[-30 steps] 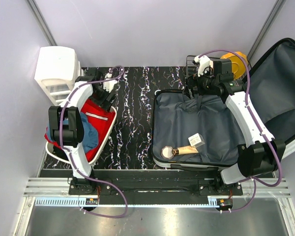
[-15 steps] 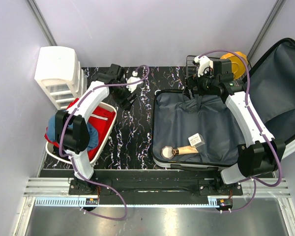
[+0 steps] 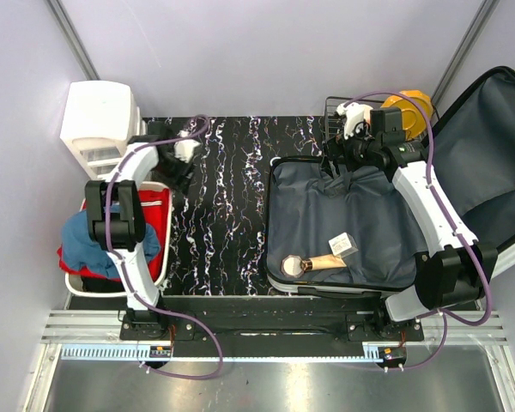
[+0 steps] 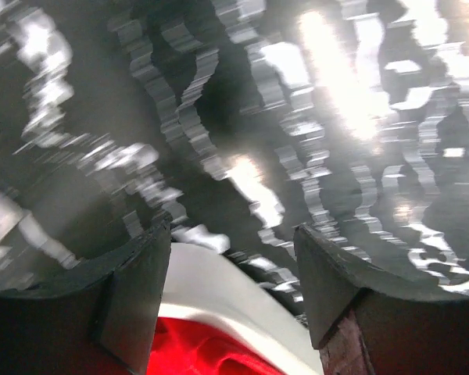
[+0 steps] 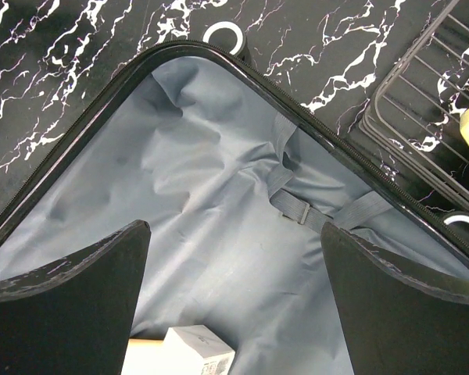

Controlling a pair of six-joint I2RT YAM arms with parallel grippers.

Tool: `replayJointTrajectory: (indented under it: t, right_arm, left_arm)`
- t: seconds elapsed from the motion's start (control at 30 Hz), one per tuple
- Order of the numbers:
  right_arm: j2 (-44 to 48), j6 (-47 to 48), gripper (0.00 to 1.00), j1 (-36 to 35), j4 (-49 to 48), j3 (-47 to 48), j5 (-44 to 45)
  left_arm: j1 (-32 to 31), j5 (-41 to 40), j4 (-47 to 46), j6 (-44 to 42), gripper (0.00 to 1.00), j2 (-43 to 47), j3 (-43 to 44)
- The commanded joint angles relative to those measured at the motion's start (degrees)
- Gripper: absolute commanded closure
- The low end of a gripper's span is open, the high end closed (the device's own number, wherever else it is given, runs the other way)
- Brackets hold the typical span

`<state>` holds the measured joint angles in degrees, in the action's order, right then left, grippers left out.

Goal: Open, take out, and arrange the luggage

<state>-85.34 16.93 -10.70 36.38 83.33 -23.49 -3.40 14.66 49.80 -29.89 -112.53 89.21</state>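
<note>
**A:** On the black marble-patterned worktop (image 3: 232,206), where is the large hard-shell suitcase (image 3: 326,219) lying?

**B:** It's lying open on the right. The right end effector (image 5: 234,228) is hanging over its creased grey fabric lining, spread wide and gripping nothing.

**A:** And the left end effector (image 4: 230,230)?

**B:** Its blurred wrist view is showing parted, empty fingers above the glossy rim of a white plastic tub (image 4: 219,285).

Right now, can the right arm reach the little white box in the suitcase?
Probably yes. Its open fingers hang over the far end of the open suitcase, and the box lies uncovered on the lining, closer in.
</note>
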Motion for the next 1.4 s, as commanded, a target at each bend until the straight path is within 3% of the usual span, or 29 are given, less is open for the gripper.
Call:
replayJointTrajectory:
  t: [0.0, 0.27, 0.4, 0.53, 0.67, 1.03, 1.17, 1.37]
  right_arm:
    - [2.2, 1.53, 0.0, 0.33, 0.18, -0.45, 0.11]
    - [1.76, 0.83, 0.0, 0.33, 0.27, -0.27, -0.33]
    - [2.54, 2.23, 0.0, 0.41, 0.97, -0.71, 0.63]
    - [3.07, 2.14, 0.0, 0.33, 0.8, -2.12, 0.2]
    - [2.9, 1.79, 0.0, 0.42, 0.53, -2.3, -0.25]
    - [2.99, 0.65, 0.0, 0.41, 0.27, -2.47, -1.3]
    - [3.78, 0.3, 0.0, 0.42, -0.34, -3.26, -1.21]
    - [4.66, 0.65, 0.0, 0.42, -0.52, -4.14, -0.95]
  left_arm:
    - [6.82, -11.92, 4.34, -0.17, 0.31, -0.15, 3.16]
    - [5.95, 1.59, 5.92, 4.65, 0.12, 4.69, 17.74]
    - [5.77, 1.17, 3.55, 8.7, 0.01, 6.53, 23.72]
    - [5.95, -2.07, 3.11, 11.86, 0.01, 3.47, 35.91]
    - [7.17, -7.17, 2.76, 14.94, 0.01, 0.21, 41.13]
    - [14.38, -9.9, -1.81, 18.03, 0.03, -2.34, 40.96]
    - [15.26, -13.41, -2.08, 16.89, 0.08, -3.48, 39.12]
    - [15.44, -8.6, -1.99, 15.74, 0.19, -5.42, 36.65]
